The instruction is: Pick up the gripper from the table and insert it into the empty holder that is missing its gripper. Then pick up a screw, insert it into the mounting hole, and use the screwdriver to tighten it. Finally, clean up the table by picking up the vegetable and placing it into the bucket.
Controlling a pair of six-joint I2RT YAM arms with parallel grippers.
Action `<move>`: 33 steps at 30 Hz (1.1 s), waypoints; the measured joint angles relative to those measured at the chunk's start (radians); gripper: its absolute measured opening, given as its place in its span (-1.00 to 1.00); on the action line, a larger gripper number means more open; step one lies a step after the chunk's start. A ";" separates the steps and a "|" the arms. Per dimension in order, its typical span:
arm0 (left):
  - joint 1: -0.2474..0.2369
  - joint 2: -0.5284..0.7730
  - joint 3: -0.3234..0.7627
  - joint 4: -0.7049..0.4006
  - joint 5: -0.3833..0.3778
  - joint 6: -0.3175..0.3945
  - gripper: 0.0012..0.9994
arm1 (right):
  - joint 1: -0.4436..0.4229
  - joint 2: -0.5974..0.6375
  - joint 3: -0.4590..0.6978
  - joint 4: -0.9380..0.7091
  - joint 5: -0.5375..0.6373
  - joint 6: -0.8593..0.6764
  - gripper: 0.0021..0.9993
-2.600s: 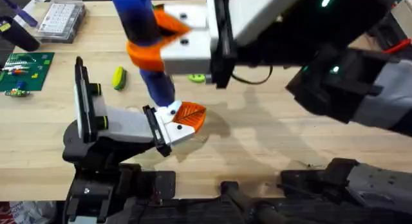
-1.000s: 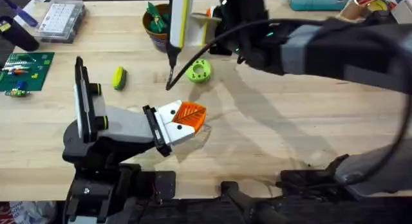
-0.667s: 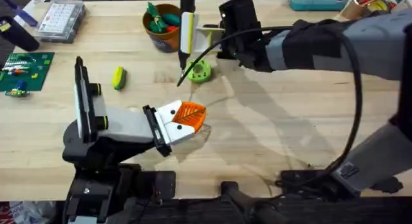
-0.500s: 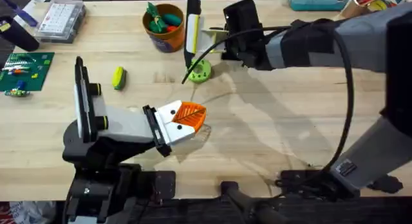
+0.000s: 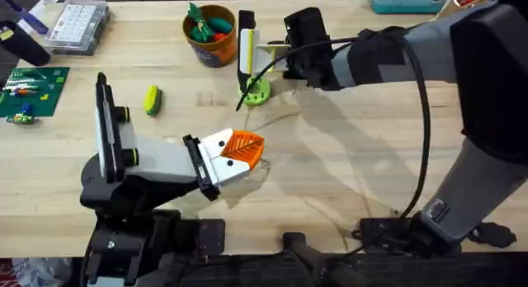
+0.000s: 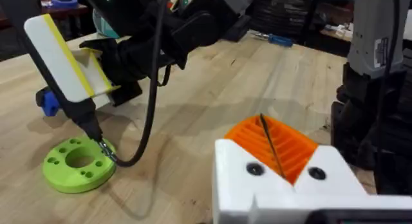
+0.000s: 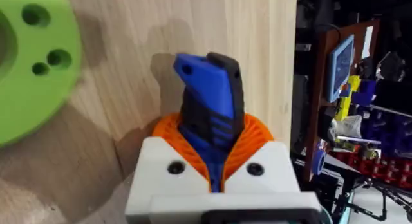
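Note:
My right gripper (image 5: 264, 53) reaches across to the back middle and is shut on the screwdriver (image 5: 245, 46), a blue and black tool (image 7: 207, 98). The tool is off to the side of a lime-green disc (image 5: 256, 91). The yellow vegetable (image 5: 152, 99) lies on the table (image 5: 346, 155) to the left. Behind the disc stands the orange bucket (image 5: 208, 26) with toys inside. My left gripper (image 5: 246, 148) lies low at the front middle, orange pads (image 6: 293, 150) shut on nothing.
A clear compartment box (image 5: 78, 25) and a green circuit board (image 5: 31, 91) lie at the far left. A black cable (image 6: 151, 114) loops from the right arm down over the disc. Bare wood stretches across the right half.
The right arm dropped from close under the camera to the back middle and lowered the screwdriver close to the green disc. The left arm stayed still.

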 joint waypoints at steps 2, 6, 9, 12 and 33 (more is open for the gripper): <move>0.000 0.000 0.000 0.000 0.000 0.000 -0.98 | 0.000 0.000 0.001 0.000 0.000 0.000 -0.90; 0.000 0.000 0.000 0.000 0.000 0.000 -0.98 | 0.000 0.000 0.002 -0.003 0.000 0.000 -0.90; 0.000 0.000 0.000 0.000 0.000 0.000 -0.98 | 0.000 0.000 0.002 -0.004 0.000 0.003 -0.83; 0.000 0.000 0.000 0.000 0.000 0.000 -0.98 | 0.000 0.000 0.005 -0.004 0.001 0.006 -0.02; 0.000 0.000 0.000 0.000 0.000 0.000 -0.98 | -0.010 -0.013 0.024 0.005 0.030 0.051 0.98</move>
